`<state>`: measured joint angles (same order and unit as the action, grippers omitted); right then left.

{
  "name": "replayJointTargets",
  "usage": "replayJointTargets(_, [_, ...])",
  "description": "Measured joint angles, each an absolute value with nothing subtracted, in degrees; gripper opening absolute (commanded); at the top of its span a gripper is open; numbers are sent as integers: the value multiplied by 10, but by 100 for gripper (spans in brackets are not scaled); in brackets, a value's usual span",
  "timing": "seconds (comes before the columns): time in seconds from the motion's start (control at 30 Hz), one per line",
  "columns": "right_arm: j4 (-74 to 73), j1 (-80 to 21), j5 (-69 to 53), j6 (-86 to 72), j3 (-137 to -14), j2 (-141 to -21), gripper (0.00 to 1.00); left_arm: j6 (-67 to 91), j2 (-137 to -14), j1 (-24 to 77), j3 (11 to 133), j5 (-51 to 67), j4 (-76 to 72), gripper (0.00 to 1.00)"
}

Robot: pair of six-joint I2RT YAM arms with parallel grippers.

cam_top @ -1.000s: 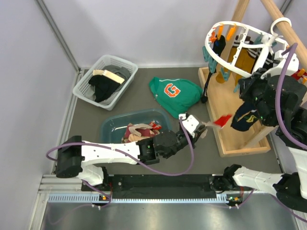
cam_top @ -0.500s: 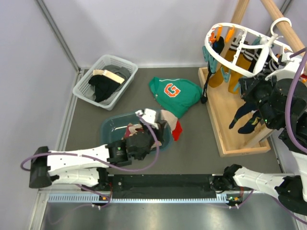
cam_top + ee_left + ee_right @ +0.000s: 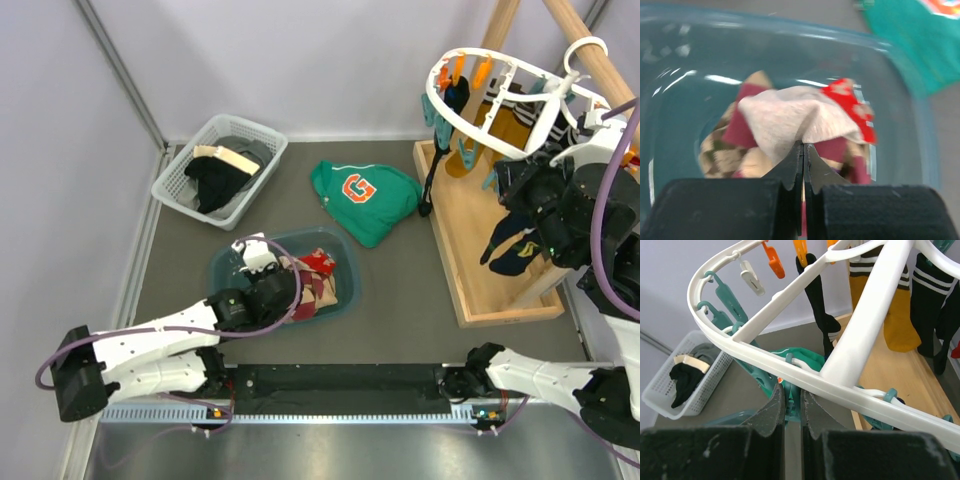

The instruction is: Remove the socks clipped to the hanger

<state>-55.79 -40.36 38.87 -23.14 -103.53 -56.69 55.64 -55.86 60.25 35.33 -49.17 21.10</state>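
Overhead view: the hanger [image 3: 510, 85] hangs tilted at 2 o'clock, over a wooden tray [image 3: 470, 280]. A blue-green tub [image 3: 340, 255] sits at 7 o'clock from the centre of the view. A green sweatshirt [image 3: 365, 200] lies at 1 o'clock from the tub, and a white basket [image 3: 175, 185] at 10 o'clock.

Left wrist view: the left gripper [image 3: 803, 150] is pinched together on a white-and-red sock [image 3: 785, 117]. It holds the sock inside the tub, above a loose pile of socks [image 3: 715, 155] that includes an argyle one.

Right wrist view: the right gripper [image 3: 791, 412] is up at the hanger's rim, its jaws almost together, and the teal between them looks like a teal clip [image 3: 790, 390]. At 12 to 2 o'clock a black sock [image 3: 822, 315], mustard socks [image 3: 900, 325] and a black sock with white stripes [image 3: 935, 300] are clipped on. In the overhead view a dark sock [image 3: 505, 250] dangles at 7 o'clock from this gripper.
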Motion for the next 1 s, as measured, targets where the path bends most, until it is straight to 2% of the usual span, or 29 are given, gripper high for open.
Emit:
replayJointTargets(0.07, [-556, -404, 388, -231, -1035, -567, 0, 629, -574, 598, 354, -505, 266, 10])
replayJointTargets(0.1, [-555, -404, 387, -231, -1035, -567, 0, 646, -578, 595, 354, -507, 281, 30])
replayJointTargets(0.23, [-551, -403, 380, -232, -1035, -567, 0, 741, -601, 587, 367, -525, 382, 64])
replayJointTargets(0.33, [-543, -403, 372, -238, -1034, -567, 0, 758, -604, 586, 407, -536, 426, 76])
replayJointTargets(0.63, [-514, -403, 351, -258, -1023, -580, 0, 679, -594, 586, 522, -521, 426, 80])
replayJointTargets(0.73, [-510, -403, 348, -263, -1024, -583, 0, 639, -594, 587, 545, -508, 411, 79])
replayJointTargets(0.8, [-504, -403, 345, -267, -1024, -585, 0, 584, -592, 588, 547, -487, 361, 80])
replayJointTargets(0.9, [-493, -403, 339, -275, -1024, -585, 0, 481, -584, 591, 529, -419, 234, 91])
replayJointTargets(1.0, [-483, -402, 333, -286, -1024, -585, 0, 382, -586, 594, 506, -337, 98, 93])
